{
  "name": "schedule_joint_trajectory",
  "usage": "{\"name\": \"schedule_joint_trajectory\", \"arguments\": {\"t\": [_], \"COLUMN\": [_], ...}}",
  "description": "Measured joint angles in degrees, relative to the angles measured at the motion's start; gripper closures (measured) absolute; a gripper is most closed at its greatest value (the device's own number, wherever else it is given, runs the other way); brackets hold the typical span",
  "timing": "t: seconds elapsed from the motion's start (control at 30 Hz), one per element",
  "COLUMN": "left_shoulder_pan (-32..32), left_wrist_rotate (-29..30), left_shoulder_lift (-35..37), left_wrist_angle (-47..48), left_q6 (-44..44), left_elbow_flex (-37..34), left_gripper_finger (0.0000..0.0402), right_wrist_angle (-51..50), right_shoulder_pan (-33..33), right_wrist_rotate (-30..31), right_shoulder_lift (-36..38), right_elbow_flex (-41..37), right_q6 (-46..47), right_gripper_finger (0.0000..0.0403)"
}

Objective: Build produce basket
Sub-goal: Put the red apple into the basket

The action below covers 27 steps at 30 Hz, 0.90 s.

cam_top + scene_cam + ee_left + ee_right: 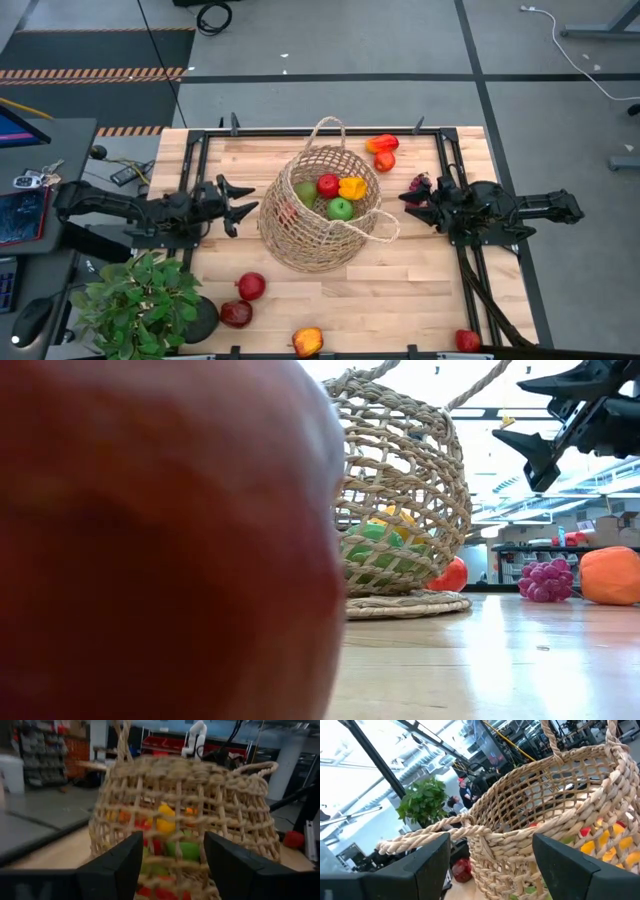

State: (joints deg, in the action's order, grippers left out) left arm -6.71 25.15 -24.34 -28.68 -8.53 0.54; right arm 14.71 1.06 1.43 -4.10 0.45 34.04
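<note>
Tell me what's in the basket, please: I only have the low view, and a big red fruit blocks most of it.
Observer: From above, the basket holds a red apple, a yellow pepper and a green apple.
Operator: Where's the left arm?
Observer: The left pincer is open beside the basket's left wall, facing the weave.
Operator: What's loose near the front edge?
Observer: Four pieces: a red fruit, a darker red fruit, an orange-red fruit and a corner fruit, also red, on the right.
</note>
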Motion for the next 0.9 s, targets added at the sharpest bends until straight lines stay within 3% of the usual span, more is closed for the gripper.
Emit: {"name": "schedule_joint_trajectory", "arguments": {"t": [0.2,0.37,0.57,0.63,0.77,0.83,0.9], "left_shoulder_pan": [-0.01,-0.01,-0.01,-0.01,-0.01,-0.01,-0.01], "left_wrist_rotate": [0.05,0.05,0.06,0.06,0.06,0.06,0.06], "left_shoulder_lift": [-0.02,-0.02,-0.02,-0.02,-0.02,-0.02,-0.02], "left_wrist_angle": [3.31,3.4,3.4,3.4,3.35,3.35,3.34], "left_q6": [-4.35,0.77,3.19,3.2,3.2,3.22,3.19], "left_elbow_flex": [0.0,-0.02,-0.02,-0.02,-0.04,-0.04,-0.07], "left_gripper_finger": [0.0195,0.0193,0.019,0.0192,0.0195,0.0195,0.0193], "right_wrist_angle": [7.47,10.84,8.74,7.4,4.44,-1.98,-10.54], "right_shoulder_pan": [-0.06,-0.07,-0.09,-0.09,-0.49,-1.4,-2.49], "right_wrist_rotate": [-1.35,-7.82,-8.36,-4.29,19.29,24.24,25.21], "right_shoulder_lift": [-0.02,-0.02,0.02,0.02,-0.15,-1.15,-3.62], "right_elbow_flex": [0.0,4.76,7.77,7.82,10.06,13.69,17.81], "right_q6": [-10.93,-23.52,-29.63,-33.68,-36.92,-37.32,-33.57], "right_gripper_finger": [0.0118,0.0118,0.0118,0.0118,0.0118,0.0118,0.0118]}}
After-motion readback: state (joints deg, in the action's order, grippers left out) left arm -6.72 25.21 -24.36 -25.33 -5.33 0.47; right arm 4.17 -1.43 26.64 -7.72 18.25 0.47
